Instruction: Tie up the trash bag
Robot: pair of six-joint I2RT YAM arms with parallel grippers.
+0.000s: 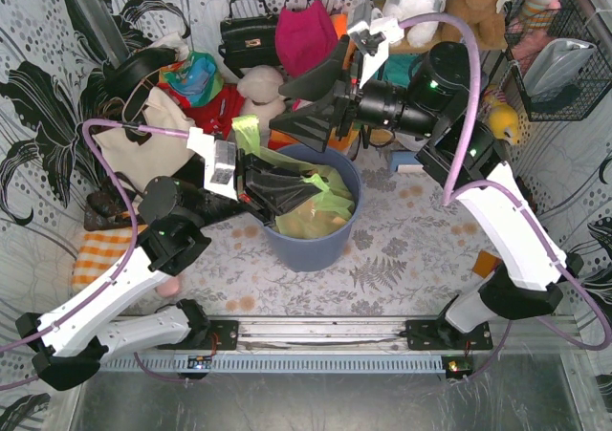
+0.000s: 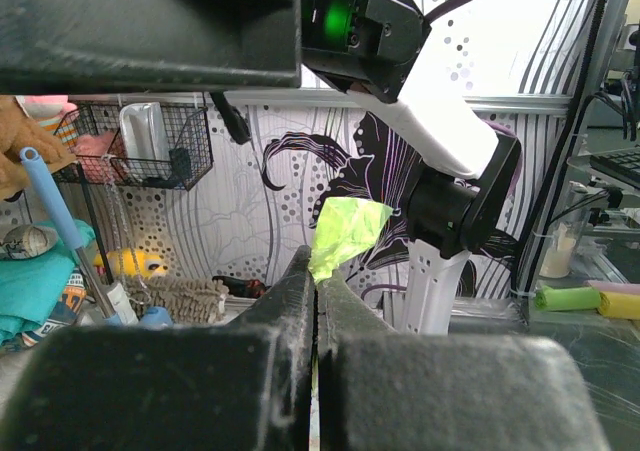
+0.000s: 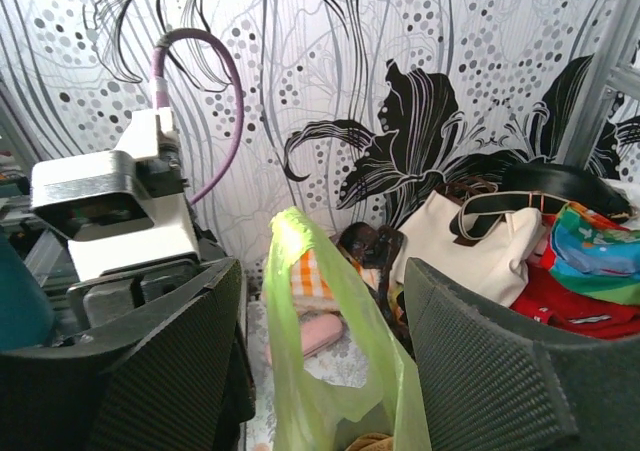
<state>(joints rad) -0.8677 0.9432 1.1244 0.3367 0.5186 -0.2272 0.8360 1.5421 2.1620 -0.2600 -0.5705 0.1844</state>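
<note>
Trash bag (image 1: 330, 202): thin lime-green plastic, set inside the round blue-grey bin (image 1: 316, 245) at mid-table, with its mouth drawn up into loose flaps above the rim.

Held flap: pinched in the left pincer (image 2: 316, 271). The jaws are pressed flat together on the plastic, and a short green tip pokes out beyond them.

Free flap: stands at the bin's far left side, its long axis near upright and leaning slightly. In the right wrist view it rises in the gap of the right pincer (image 3: 322, 271), whose jaws are spread wide with nothing in them. From above it seems to sit at or just past the fingertips; which of the two cannot be told.

Nearer arm: the right one, reaching across over the bin from the right.

Judgement: the coming move turns on this flap lying crosswise to the open jaws. A short advance along the pincer's own line should bring the plastic fully between the fingers before they close.
</note>
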